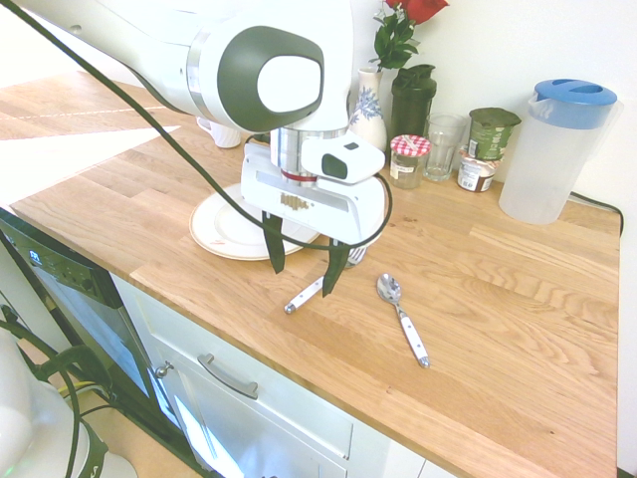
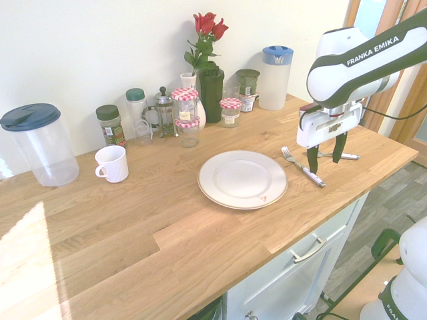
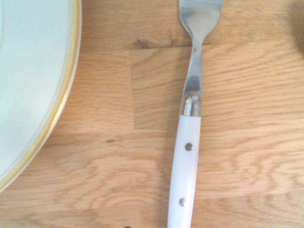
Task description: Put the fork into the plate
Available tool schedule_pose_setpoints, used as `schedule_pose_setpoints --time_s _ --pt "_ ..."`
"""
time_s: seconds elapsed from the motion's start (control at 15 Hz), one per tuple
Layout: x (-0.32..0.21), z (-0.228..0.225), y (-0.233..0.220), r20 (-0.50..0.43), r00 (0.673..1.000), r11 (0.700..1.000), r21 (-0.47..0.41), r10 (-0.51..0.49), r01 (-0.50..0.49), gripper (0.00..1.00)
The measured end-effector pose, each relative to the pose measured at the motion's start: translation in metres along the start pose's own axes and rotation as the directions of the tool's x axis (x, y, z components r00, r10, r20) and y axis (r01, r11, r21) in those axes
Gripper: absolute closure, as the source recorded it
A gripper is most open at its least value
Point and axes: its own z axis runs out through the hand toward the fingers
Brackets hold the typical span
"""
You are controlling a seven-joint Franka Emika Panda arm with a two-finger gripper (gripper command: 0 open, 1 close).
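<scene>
The fork (image 1: 311,292) (image 2: 301,166) (image 3: 188,142) lies flat on the wooden counter, its white riveted handle and silver neck clear in the wrist view. Right beside it sits the plate (image 1: 224,234) (image 2: 241,179) (image 3: 33,85), round and white with a pale-gold rim line, nothing on it. My gripper (image 1: 304,267) (image 2: 326,160) hangs open just above the counter, one dark finger on each side of the fork's handle, not touching it. Nothing is held.
A white-handled spoon (image 1: 402,317) (image 2: 337,156) lies just beyond the fork. Along the wall stand a vase with roses (image 2: 203,67), jars (image 2: 231,111), a glass (image 1: 444,145), two lidded jugs (image 1: 552,149) (image 2: 41,143) and a white mug (image 2: 112,163). The counter's front edge (image 1: 299,383) is close.
</scene>
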Motion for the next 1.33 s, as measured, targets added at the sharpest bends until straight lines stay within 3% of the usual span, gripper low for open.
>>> schedule_pose_setpoints --time_s 0.47,1.33 --pt "-0.003 0.02 0.012 0.052 0.997 0.998 0.03 0.053 -0.054 1.0" --pt "0.003 0.049 0.004 0.025 0.995 0.992 0.074 0.099 -0.101 1.0"
